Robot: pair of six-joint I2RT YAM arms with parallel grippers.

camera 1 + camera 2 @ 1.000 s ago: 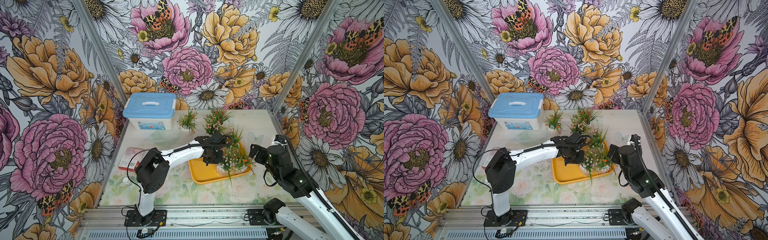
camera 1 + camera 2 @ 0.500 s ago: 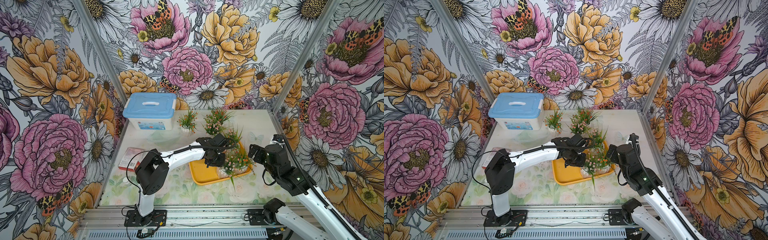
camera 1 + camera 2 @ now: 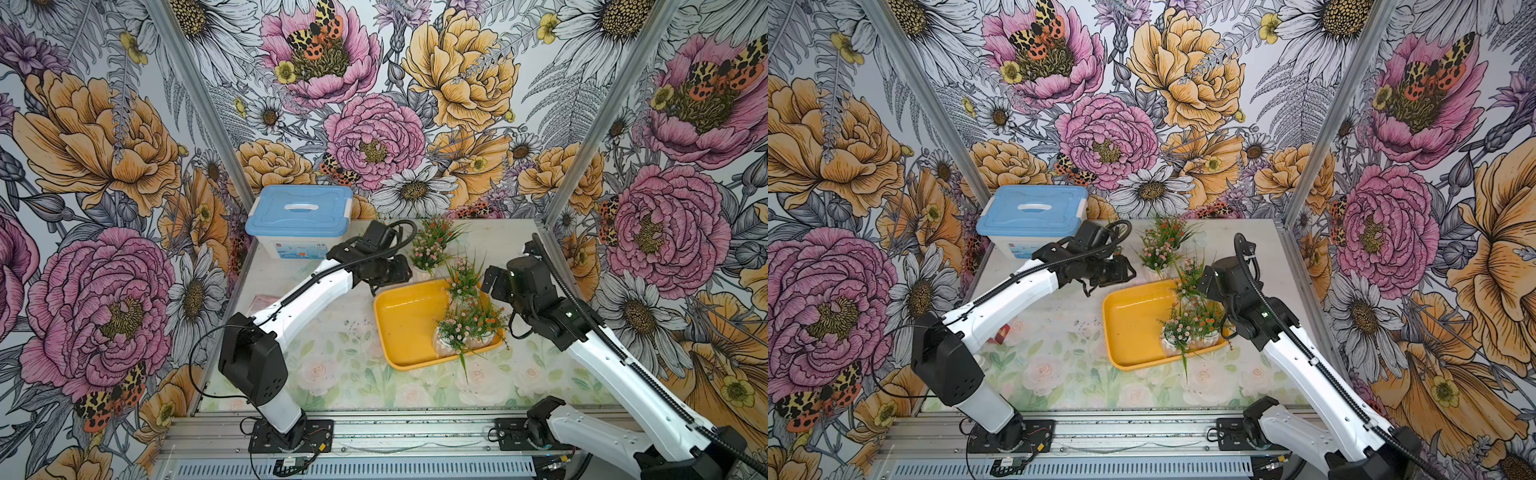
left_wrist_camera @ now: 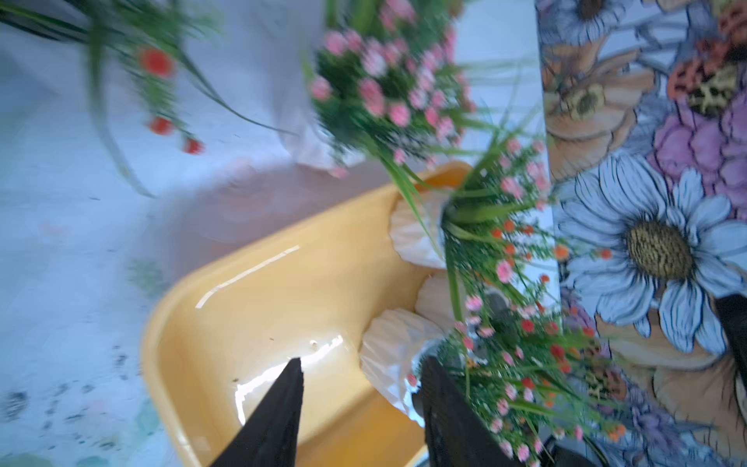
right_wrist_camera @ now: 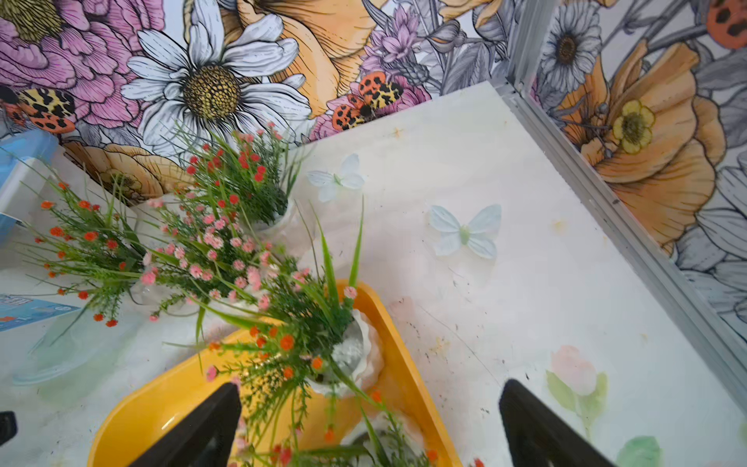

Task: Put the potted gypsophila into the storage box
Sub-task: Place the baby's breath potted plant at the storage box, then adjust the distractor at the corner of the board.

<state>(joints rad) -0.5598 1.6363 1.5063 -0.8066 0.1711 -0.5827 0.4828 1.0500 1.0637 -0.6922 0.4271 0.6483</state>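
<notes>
Hanging open and empty, the left end effector [image 4: 360,366] and right end effector [image 5: 372,384] could snag the potted gypsophila [image 3: 467,328] and topple it.

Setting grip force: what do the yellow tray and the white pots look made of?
Tray: likely hard plastic with a glossy finish, going by the bright glare streaks on its floor. Pots: matte white and ribbed, possibly plastic or ceramic; the look leaves that open.
</notes>
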